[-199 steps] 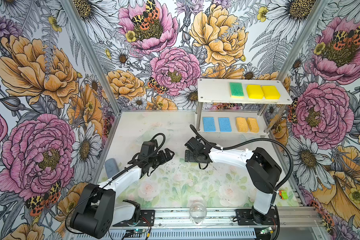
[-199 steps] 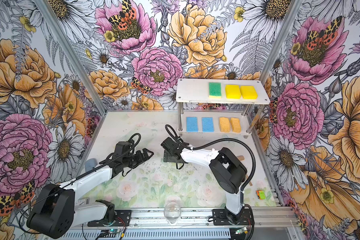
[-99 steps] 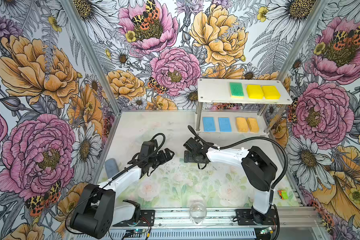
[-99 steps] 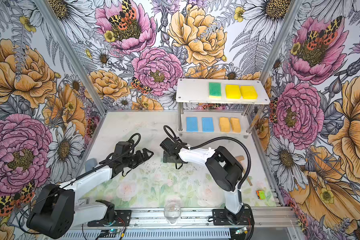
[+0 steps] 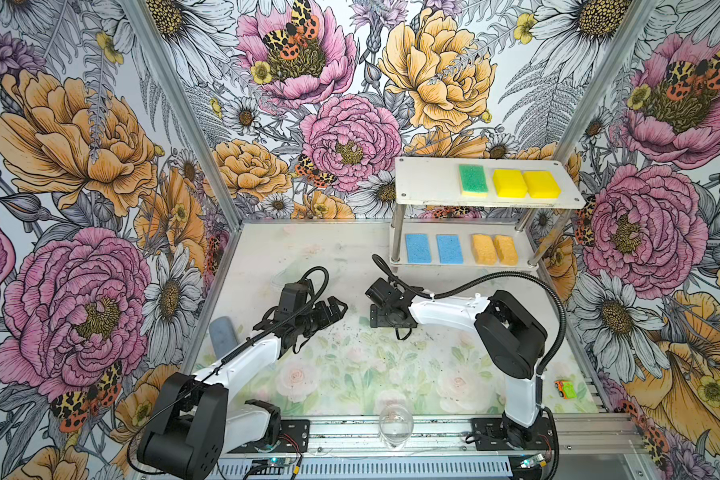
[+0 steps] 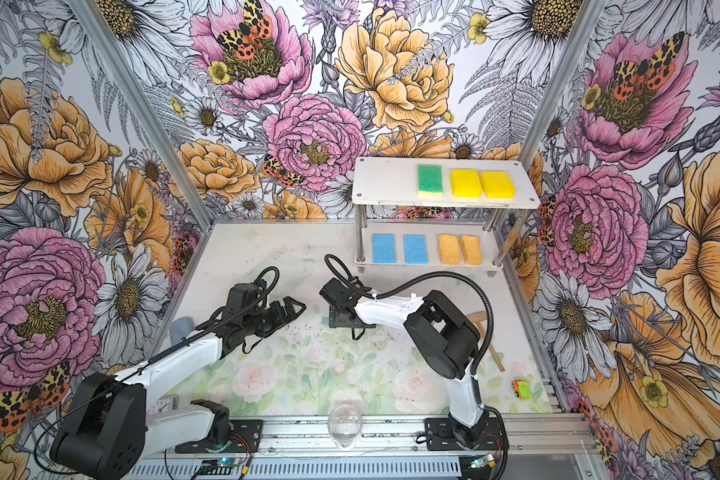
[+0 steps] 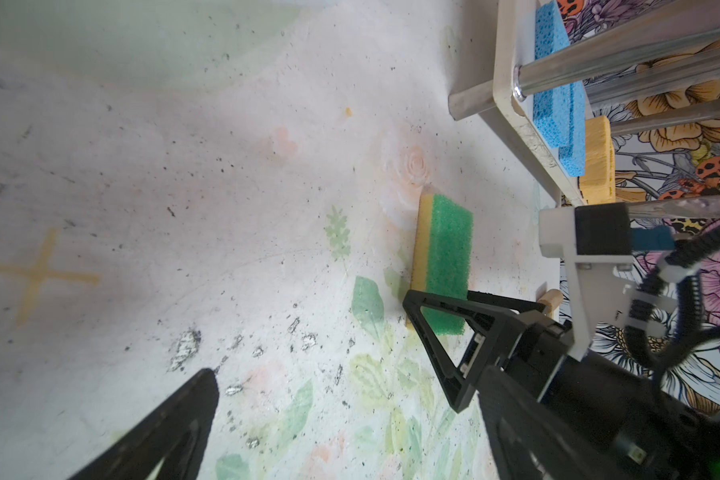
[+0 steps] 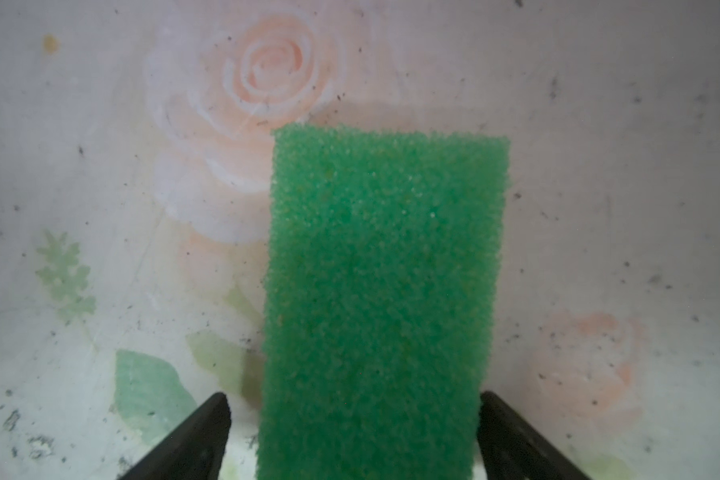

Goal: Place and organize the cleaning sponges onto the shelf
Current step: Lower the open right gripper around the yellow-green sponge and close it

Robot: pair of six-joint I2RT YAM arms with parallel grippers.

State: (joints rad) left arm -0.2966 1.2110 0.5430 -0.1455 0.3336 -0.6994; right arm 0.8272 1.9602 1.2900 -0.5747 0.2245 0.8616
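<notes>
We count eight sponges. One green-topped, yellow-based rectangular sponge block (image 8: 383, 249) lies flat on the floral-print tabletop (image 5: 350, 374), between the fingers of the right tool (image 8: 352, 397). Its fingers are apart, one along each long side, with a gap on at least one side, so it is not clamped.

The other seven sit on the white two-board shelf with metal posts (image 5: 425, 183), just beyond the right tool:
- Upper board: one green-topped sponge (image 5: 472, 180), two thick bright yellow sponge blocks (image 5: 509, 183) (image 5: 541, 184).
- Lower board: two flat blue sponge blocks (image 5: 418, 248) (image 5: 449, 248), two porous orange sponge blocks (image 5: 484, 249) (image 5: 506, 249).

The left tool (image 5: 338, 305) is beside the right tool and not touching it, fingers spread, holding nothing. We also see one grey-blue object to the left of the left tool and one clear glass (image 5: 395, 424) well apart from both tools.
</notes>
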